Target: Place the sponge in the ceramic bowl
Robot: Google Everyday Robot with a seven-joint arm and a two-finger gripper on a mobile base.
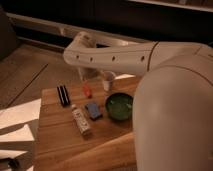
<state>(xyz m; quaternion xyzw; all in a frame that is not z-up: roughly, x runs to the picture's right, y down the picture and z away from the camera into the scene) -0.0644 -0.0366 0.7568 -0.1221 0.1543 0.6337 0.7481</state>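
Observation:
The sponge (pixel 93 110), a small blue-grey block, lies flat on the wooden table (pixel 60 145) just left of the ceramic bowl (pixel 119 106). The bowl is round, glossy green, and nothing shows inside it. My white arm (pixel 115 57) crosses above the far side of the table from right to left. My gripper (pixel 87 73) hangs under the arm's far end, above the table's back edge and behind the sponge. It is mostly hidden by the arm and is well apart from sponge and bowl.
A long white-beige bottle (pixel 81 120) lies left of the sponge. A small orange item (pixel 87 90) and a black ridged object (pixel 63 95) sit further back. A white cup (pixel 108 80) stands behind the bowl. My body (pixel 175 125) fills the right side.

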